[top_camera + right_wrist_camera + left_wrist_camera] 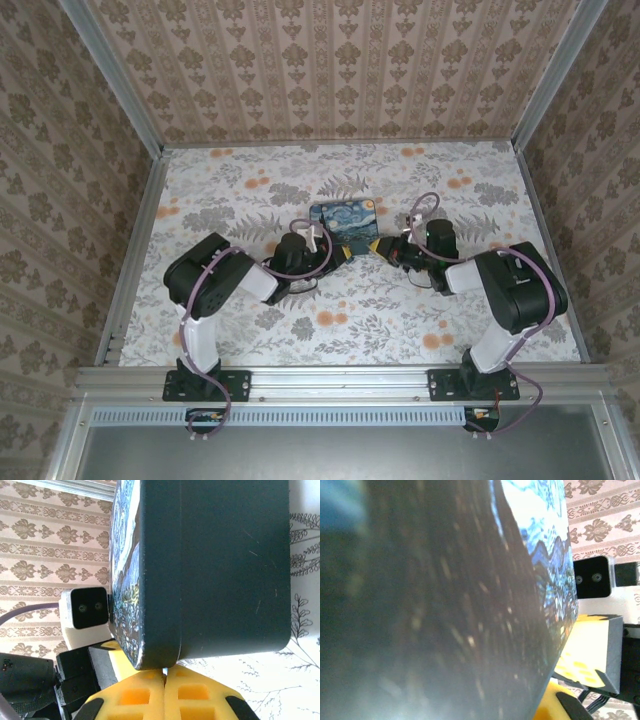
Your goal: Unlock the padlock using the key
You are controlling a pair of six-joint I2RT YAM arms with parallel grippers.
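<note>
The padlock and the key are too small to pick out, so neither their place nor the way their long axes point can be told.

In the right wrist view, the right gripper (165, 674) has its two yellow fingers pressed pad to pad with only a hairline seam between them. Whether anything thin is pinched in that seam cannot be told. The tips sit right at the lower corner of the blue box (215, 565), just below its dark side wall. The box's printed lid sits shut on its base, hiding whatever is inside.

From above, the box (345, 225) lies flat on the flowered table (330, 320), print upward. The right gripper (385, 248) is at its near right corner and the left gripper (322, 240) at its near left edge.

In the left wrist view, the box (445, 605) looms blurred, right against the fingers. How far the left fingers are spread, and whether they grip the box, cannot be told.
</note>
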